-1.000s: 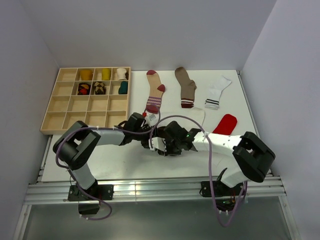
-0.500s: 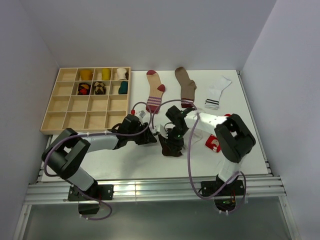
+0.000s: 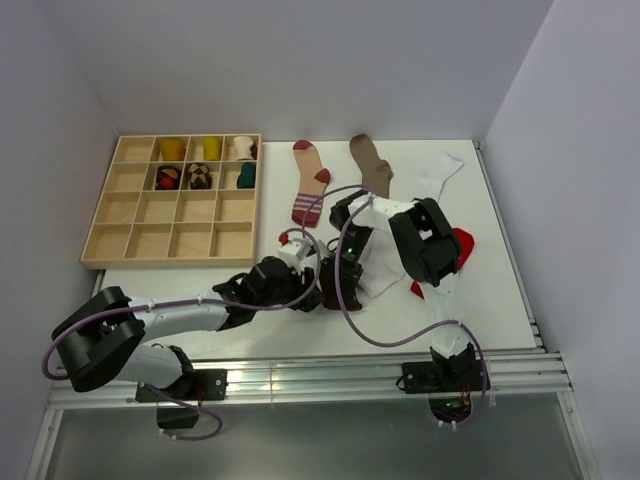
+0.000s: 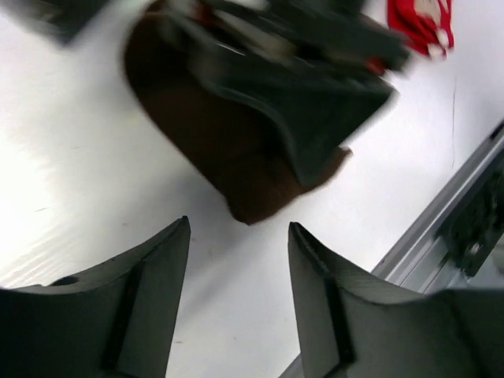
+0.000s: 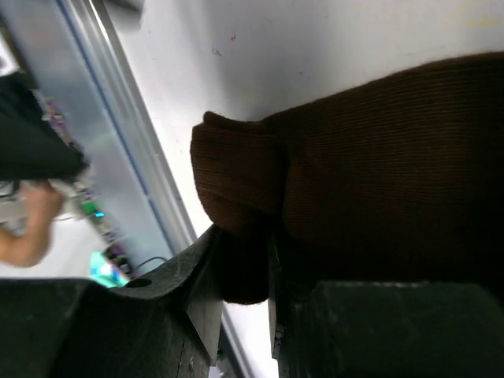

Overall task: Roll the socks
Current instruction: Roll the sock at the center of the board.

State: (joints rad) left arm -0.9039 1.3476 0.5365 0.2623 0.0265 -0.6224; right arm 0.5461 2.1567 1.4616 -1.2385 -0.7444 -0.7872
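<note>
Right arm (image 3: 430, 245) folded inward; right gripper (image 5: 268, 236) pinches the dark brown sock (image 5: 378, 181); left gripper (image 4: 238, 228) gapes empty just before it.

The counter (image 3: 275, 180) is plain white. The dark brown sock (image 5: 378, 173) is a deep chocolate with a fine ribbed knit, and no pattern shows on it. The red sock (image 4: 421, 20) carries white marks. The beige sock (image 3: 312, 185) has a maroon toe and heel and a maroon-and-pale striped cuff. Near it are a mid-brown sock (image 3: 372, 165) and a white sock (image 3: 438, 172). The tray (image 3: 150, 208) is pale wood (its rolled bundles (image 3: 172, 148) are mustard, yellow, white, teal and dark patterned). The left fingers (image 4: 150, 276) are matte black.
</note>
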